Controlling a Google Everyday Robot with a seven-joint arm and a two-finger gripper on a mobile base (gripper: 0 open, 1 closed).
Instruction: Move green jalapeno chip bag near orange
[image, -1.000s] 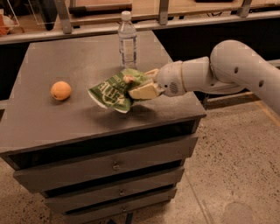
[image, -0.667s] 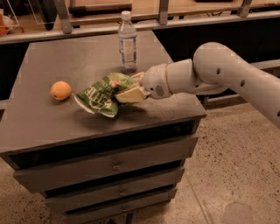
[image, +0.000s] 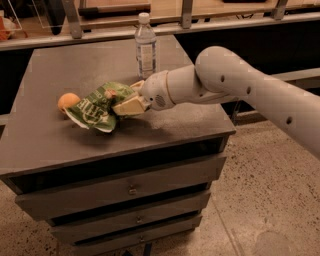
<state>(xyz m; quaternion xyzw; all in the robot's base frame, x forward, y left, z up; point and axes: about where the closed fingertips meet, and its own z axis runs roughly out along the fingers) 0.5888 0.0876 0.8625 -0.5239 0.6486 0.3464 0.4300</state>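
chips are what i'm watching in the one camera view: the green jalapeno chip bag (image: 94, 111) is sitting crumpled left of centre on the grey cabinet top (image: 55, 150), so low that i'm not managing to tell whether it is resting there or hanging just off it. the gripper (image: 123, 106), reaching in from the right on the white arm (image: 235, 80), is clamping its pale fingers (image: 135, 104) on the bag's right-hand edge. from that grip the bag is stretching away leftward, its long axis running across the top toward the orange (image: 67, 101), so the fruit is lying straight beyond the bag's far end. that end is overlapping the orange from where i'm standing, with part of the fruit peeking out behind the foil; touching or just beside, i'm not able to say. a water bottle (image: 145, 46) is standing upright behind the wrist, apart from the bag. i'm judging the carry nearly done: what is remaining looks like lowering and letting go without nudging the orange into a roll.
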